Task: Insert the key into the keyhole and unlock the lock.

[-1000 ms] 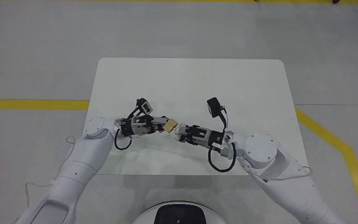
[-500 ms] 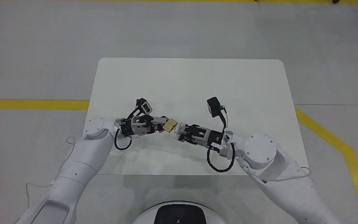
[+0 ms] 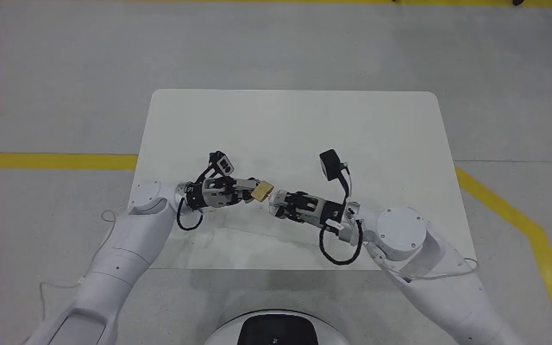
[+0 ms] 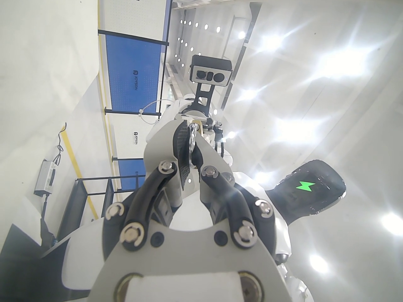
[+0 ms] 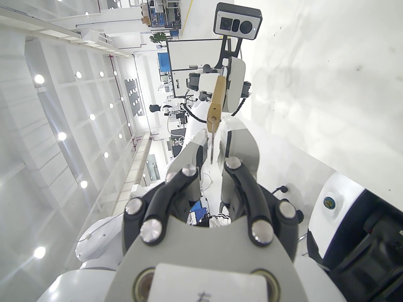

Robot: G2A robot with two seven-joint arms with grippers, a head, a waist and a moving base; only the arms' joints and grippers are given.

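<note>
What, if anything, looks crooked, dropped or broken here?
Nothing stands out. The left end effector grips the brass padlock by its shackle; the right end effector has opened around the key, whose blade runs roughly in line with the padlock and meets its bottom end. No damage is visible.

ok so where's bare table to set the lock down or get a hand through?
Far half of the table is bare, edge to edge, both far corners included. Crowded: the near-middle strip, where the left gripper with the lock meets the right gripper and key. Arms cross the near corners.
</note>
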